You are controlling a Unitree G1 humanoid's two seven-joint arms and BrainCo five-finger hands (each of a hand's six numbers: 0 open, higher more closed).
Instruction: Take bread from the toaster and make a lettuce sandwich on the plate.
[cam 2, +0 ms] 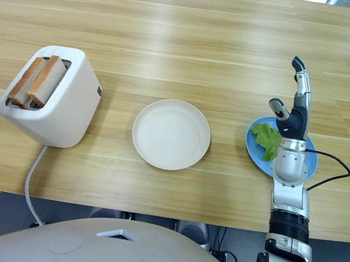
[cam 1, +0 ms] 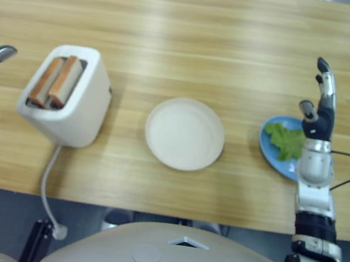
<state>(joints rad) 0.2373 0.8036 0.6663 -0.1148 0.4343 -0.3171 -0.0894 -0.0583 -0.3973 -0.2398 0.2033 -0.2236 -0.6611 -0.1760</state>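
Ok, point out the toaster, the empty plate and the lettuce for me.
toaster (cam 2: 67, 112), right eye view, on its white side wall.
plate (cam 2: 171, 134), right eye view, on its bare centre.
lettuce (cam 2: 266, 140), right eye view, middle of the leaf.

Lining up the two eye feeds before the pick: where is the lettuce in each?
Left eye view: lettuce at right, on the blue dish, just left of the right hand.
Right eye view: lettuce at right, same dish, left of the hand.
Shared landmark: empty plate at centre.
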